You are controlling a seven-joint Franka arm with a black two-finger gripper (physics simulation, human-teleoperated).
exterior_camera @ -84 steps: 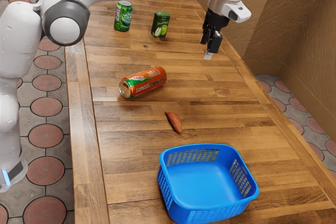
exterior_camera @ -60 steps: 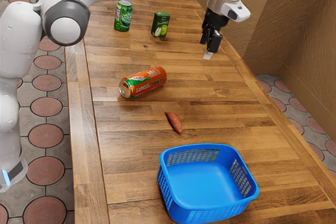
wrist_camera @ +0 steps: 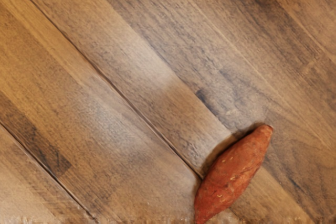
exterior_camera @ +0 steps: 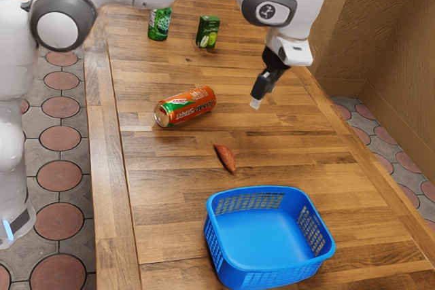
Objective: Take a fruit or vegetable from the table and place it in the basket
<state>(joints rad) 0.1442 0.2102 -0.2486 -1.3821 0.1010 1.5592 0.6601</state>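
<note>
Arm: white with grey joint covers (exterior_camera: pixel 57 30), at the exterior view's left, reaching over the surface (exterior_camera: pixel 163 205) toward the exterior view's right
Green can: upright (exterior_camera: pixel 159 25), its top partly hidden by the arm
Orange can: on its side (exterior_camera: pixel 185 106), between the green can and the sweet potato (exterior_camera: pixel 225 158)
Green carton: upright (exterior_camera: pixel 208 32), near the green can, apart from it
Sweet potato: reddish, tapered at both ends, lying on the wooden surface between the orange can and the basket (exterior_camera: pixel 255 267), touching neither; the wrist view has it too
End effector: black, tilted, above the surface (exterior_camera: pixel 257 101), apart from the sweet potato; whether it stands apart or together I cannot tell
Basket: blue, upright on the surface, with openwork sides and a bare floor
</note>
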